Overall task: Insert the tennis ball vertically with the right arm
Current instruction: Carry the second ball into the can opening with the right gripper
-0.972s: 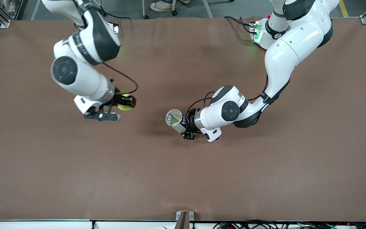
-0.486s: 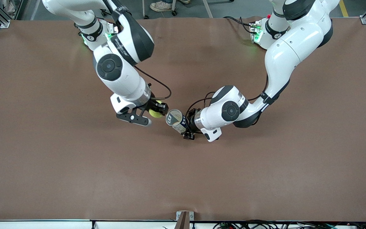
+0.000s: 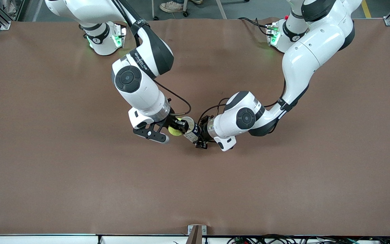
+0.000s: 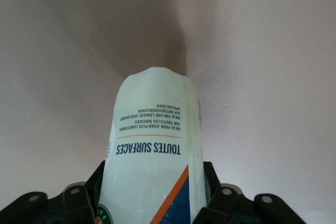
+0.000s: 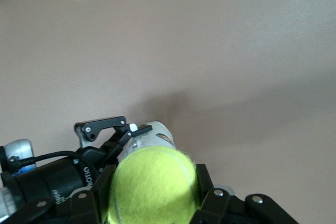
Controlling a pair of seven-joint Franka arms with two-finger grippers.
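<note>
Right tool (image 3: 176, 128) is pinching the tennis ball (image 3: 173, 130), fingers pressed into the felt on both sides. It hangs over the desk (image 3: 80, 189) right at the mouth of the ball can (image 3: 191, 130); ball and can rim look touching or just apart in the front view, can't tell which.

Left tool (image 3: 199, 135) is clamped round the body of the can, holding it up off the desk with the open end tipped toward the right arm. Judgement: the left arm acts as a fixture, keeping the mouth presented so the right arm only has to line the ball up and push. The can reads as tilted, not plumb, so "vertically" isn't matched by what shows here.

In the right wrist view the ball (image 5: 153, 184) sits between the black fingers with the can end (image 5: 155, 132) and the left tool's linkage just past it, so the alignment looks close.

Materials:
- Ball: yellow-green fuzzy felt, round, slightly compliant, so the grip should be stable.
- Can: thin translucent plastic tube (image 4: 152, 150) with a printed label reading "TOUTES SURFACES" and an orange and navy stripe. The wall looks flexible and may deform under the clamp.
- Desk: matte brown sheet, flat, otherwise bare near the can.

Fit looks snug; an off-axis push would likely catch on the rim.
</note>
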